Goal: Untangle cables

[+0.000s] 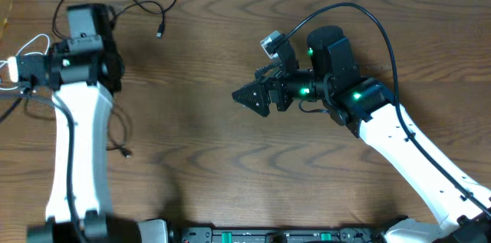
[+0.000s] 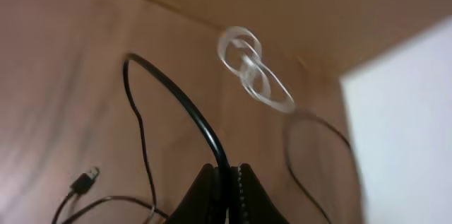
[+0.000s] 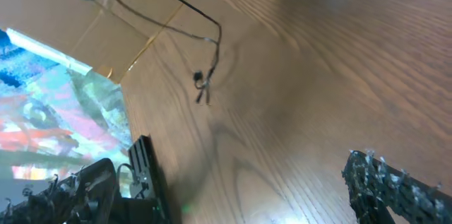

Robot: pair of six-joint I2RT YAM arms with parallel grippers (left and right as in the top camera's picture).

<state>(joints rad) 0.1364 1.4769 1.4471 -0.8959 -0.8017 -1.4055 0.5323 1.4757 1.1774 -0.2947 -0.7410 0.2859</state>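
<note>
My left gripper (image 1: 27, 74) is at the table's left edge; in the left wrist view it (image 2: 229, 178) is shut on a black cable (image 2: 180, 97) that arcs up from the jaws. The white cable (image 1: 32, 44) lies in small loops just beyond it, and shows blurred in the left wrist view (image 2: 251, 68). A second black cable (image 1: 138, 1) lies loose at the top, with a plug end (image 1: 159, 32). Another black plug (image 1: 126, 152) lies beside the left arm. My right gripper (image 1: 252, 97) is open and empty over mid-table, its fingers wide apart in the right wrist view (image 3: 233, 178).
The left table edge, with a pale surface beyond it (image 2: 402, 132), is close to the left gripper. The right arm's thick black cable (image 1: 360, 21) arcs above its wrist. A colourful sheet (image 3: 49, 104) lies beyond the table edge in the right wrist view.
</note>
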